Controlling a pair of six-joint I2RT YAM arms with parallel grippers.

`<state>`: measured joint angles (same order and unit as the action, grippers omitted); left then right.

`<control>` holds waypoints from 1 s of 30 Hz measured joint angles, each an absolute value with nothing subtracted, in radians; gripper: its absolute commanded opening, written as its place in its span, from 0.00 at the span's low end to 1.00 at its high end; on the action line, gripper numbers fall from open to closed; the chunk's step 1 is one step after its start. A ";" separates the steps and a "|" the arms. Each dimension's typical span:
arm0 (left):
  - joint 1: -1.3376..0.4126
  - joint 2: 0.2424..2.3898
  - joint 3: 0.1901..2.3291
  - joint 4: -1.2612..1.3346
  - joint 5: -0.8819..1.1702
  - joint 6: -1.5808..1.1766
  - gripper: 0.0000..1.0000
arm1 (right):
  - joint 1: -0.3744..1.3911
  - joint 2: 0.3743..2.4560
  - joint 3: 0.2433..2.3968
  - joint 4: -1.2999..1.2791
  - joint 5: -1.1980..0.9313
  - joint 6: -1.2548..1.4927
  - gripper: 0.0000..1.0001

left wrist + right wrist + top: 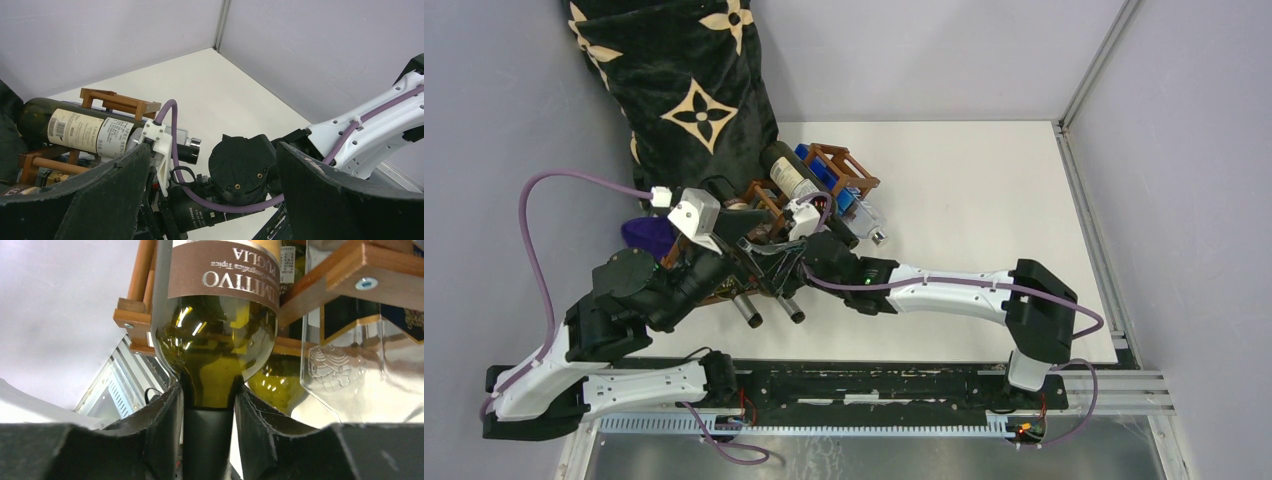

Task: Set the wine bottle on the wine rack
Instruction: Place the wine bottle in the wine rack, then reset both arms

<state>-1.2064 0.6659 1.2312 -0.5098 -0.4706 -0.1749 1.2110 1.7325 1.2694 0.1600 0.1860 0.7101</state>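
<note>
Right wrist view had it up close: right gripper (209, 412) opening around the neck of the wine bottle (217, 342), one black finger each side, just below the shoulder. Green glass, brown label w/ silver lettering, seen upside down. Bottle's body ran up into the wine rack (134, 315), wooden bar on its left, another on its right. So it lay inside the frame w/ the neck poking out toward the camera. Just beside it on the right sat a clear bottle (360, 365), and another green bottle (275, 382) peeked out from behind, between the two.

Left wrist view: left gripper (212, 150) was spread wide, nothing between the fingers, hanging near the rack's end. Through the gap you saw the wrist of the right arm (385, 127). A dark bottle w/ white labels (75, 131) lay on its side across the rack's top bars.

Top external view: rack stood at the far-left part of the surface (964, 200), right up against a black cloth w/ tan flower shapes (686, 90). Both arms crowded in at its near side, right arm reaching across from the right. Two capped necks (746, 312) stuck out of the rack toward the bases. Couldn't tell from up there which one was between the right gripper's fingers.
</note>
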 measured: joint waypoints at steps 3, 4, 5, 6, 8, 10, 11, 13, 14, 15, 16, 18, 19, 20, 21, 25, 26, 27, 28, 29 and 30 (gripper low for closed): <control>-1.206 0.663 1.231 -0.519 -0.471 -0.175 1.00 | 1.211 1.750 1.299 0.178 0.191 0.719 0.70; -1.206 0.662 1.231 -0.521 -0.471 -0.175 1.00 | 1.211 1.751 1.309 0.187 0.194 0.719 0.71; -1.206 0.661 1.231 -0.523 -0.471 -0.175 1.00 | 1.211 1.751 1.319 0.195 0.197 0.719 0.71; -1.206 0.661 1.231 -0.524 -0.471 -0.175 1.00 | 1.211 1.751 1.327 0.199 0.199 0.720 0.71; -1.206 0.660 1.231 -0.524 -0.471 -0.175 1.00 | 1.210 1.752 1.340 0.217 0.204 0.720 0.72; -1.206 0.660 1.231 -0.525 -0.471 -0.175 1.00 | 1.210 1.752 1.343 0.231 0.204 0.720 0.73; -1.206 0.660 1.231 -0.527 -0.471 -0.175 1.00 | 1.210 1.752 1.343 0.232 0.204 0.720 0.73; -1.206 0.660 1.231 -0.527 -0.471 -0.175 1.00 | 1.210 1.752 1.343 0.232 0.204 0.718 0.73; -1.206 0.659 1.231 -0.528 -0.471 -0.175 1.00 | 1.210 1.752 1.342 0.232 0.204 0.717 0.73; -1.206 0.659 1.231 -0.529 -0.471 -0.175 1.00 | 1.210 1.751 1.341 0.233 0.204 0.713 0.73; -1.206 0.658 1.231 -0.529 -0.471 -0.175 1.00 | 1.210 1.750 1.336 0.238 0.204 0.709 0.73; -1.206 0.658 1.231 -0.529 -0.471 -0.175 1.00 | 1.210 1.741 1.319 0.239 0.206 0.700 0.73; -1.206 0.658 1.231 -0.529 -0.471 -0.175 1.00 | 1.210 1.734 1.309 0.238 0.207 0.693 0.73; -1.206 0.658 1.231 -0.529 -0.471 -0.175 1.00 | 1.210 1.726 1.300 0.237 0.209 0.684 0.73; -1.206 0.658 1.231 -0.529 -0.471 -0.175 1.00 | 1.210 1.718 1.293 0.236 0.210 0.677 0.74; -1.206 0.659 1.231 -0.528 -0.469 -0.175 1.00 | 1.210 1.665 1.253 0.228 0.207 0.621 0.77; -1.206 0.659 1.231 -0.527 -0.469 -0.175 1.00 | 1.210 1.651 1.246 0.225 0.204 0.604 0.78; -1.206 0.659 1.231 -0.524 -0.469 -0.175 1.00 | 1.210 1.632 1.234 0.225 0.196 0.580 0.79; -1.206 0.660 1.231 -0.521 -0.467 -0.175 1.00 | 1.210 1.613 1.219 0.227 0.183 0.556 0.80; -1.206 0.661 1.231 -0.519 -0.464 -0.175 1.00 | 1.210 1.587 1.196 0.232 0.164 0.526 0.80; -1.206 0.663 1.231 -0.517 -0.461 -0.175 1.00 | 1.210 1.559 1.168 0.240 0.144 0.496 0.81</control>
<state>-1.2064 0.6632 1.2312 -0.5171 -0.4606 -0.1753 1.2102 1.5585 1.1675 0.2401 0.1436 0.4961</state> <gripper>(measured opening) 0.997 0.793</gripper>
